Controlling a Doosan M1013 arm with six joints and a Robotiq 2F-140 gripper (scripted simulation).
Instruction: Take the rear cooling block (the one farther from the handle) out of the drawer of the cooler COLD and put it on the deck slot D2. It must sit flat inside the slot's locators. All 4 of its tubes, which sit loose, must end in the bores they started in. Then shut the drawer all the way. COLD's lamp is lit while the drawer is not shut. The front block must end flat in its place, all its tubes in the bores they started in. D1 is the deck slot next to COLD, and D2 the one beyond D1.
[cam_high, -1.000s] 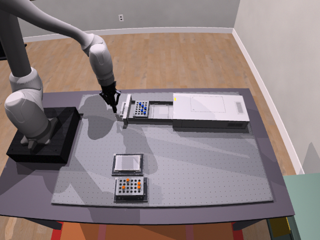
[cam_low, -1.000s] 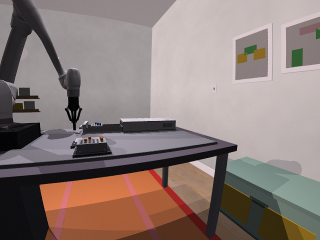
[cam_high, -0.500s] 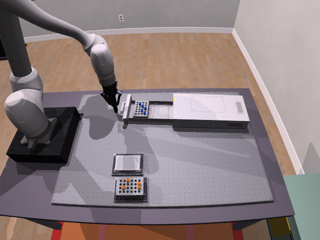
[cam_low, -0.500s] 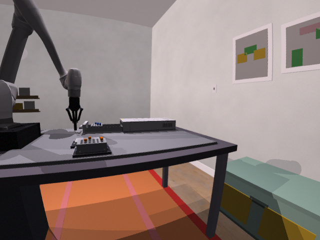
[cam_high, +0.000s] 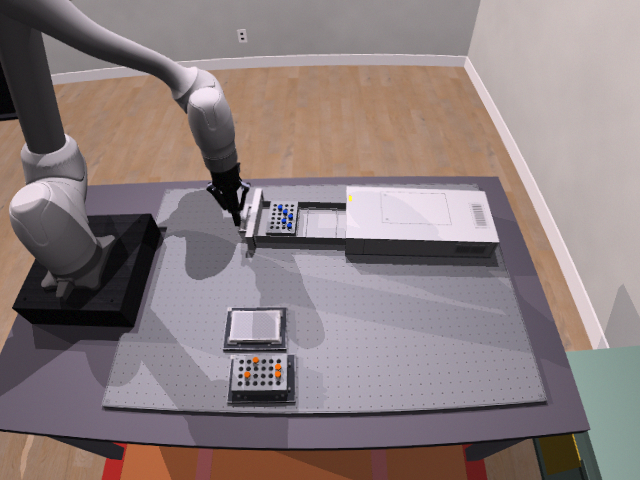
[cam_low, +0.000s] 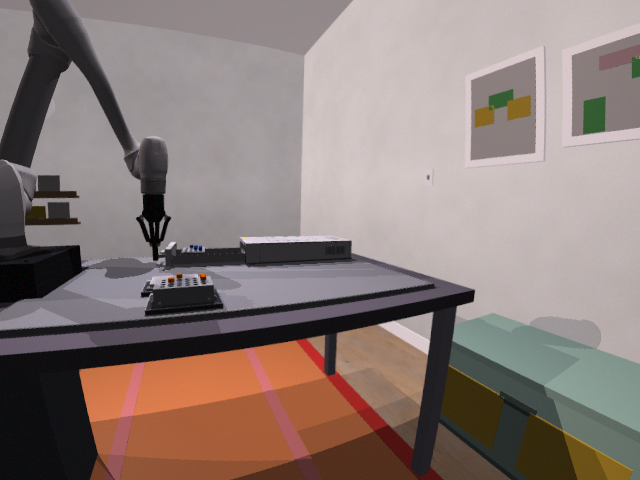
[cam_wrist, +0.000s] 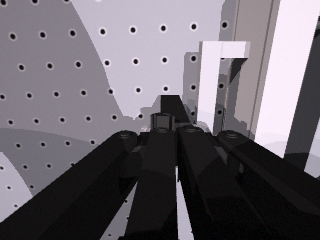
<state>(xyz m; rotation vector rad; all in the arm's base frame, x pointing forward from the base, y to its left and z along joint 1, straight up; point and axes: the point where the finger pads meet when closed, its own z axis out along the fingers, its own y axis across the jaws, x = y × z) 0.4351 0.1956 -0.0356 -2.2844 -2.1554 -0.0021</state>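
Observation:
The cooler COLD (cam_high: 421, 219) stands at the back right with its drawer (cam_high: 299, 224) pulled out to the left. Its yellow lamp (cam_high: 350, 197) is lit. The front block with blue tubes (cam_high: 282, 217) sits in the drawer next to the handle (cam_high: 251, 217), and the drawer place behind it is empty. The rear block with orange tubes (cam_high: 260, 377) sits flat on deck slot D2; it also shows in the side view (cam_low: 179, 289). My gripper (cam_high: 237, 221) is shut and empty, fingertips low, just left of the handle. The wrist view shows the shut fingers (cam_wrist: 167, 117) beside the pale handle (cam_wrist: 212, 85).
Deck slot D1 (cam_high: 255, 328) lies between D2 and the cooler, with a pale flat top and no block on it. The robot's black base (cam_high: 87, 268) stands at the left. The perforated deck plate (cam_high: 392, 330) covers most of the table.

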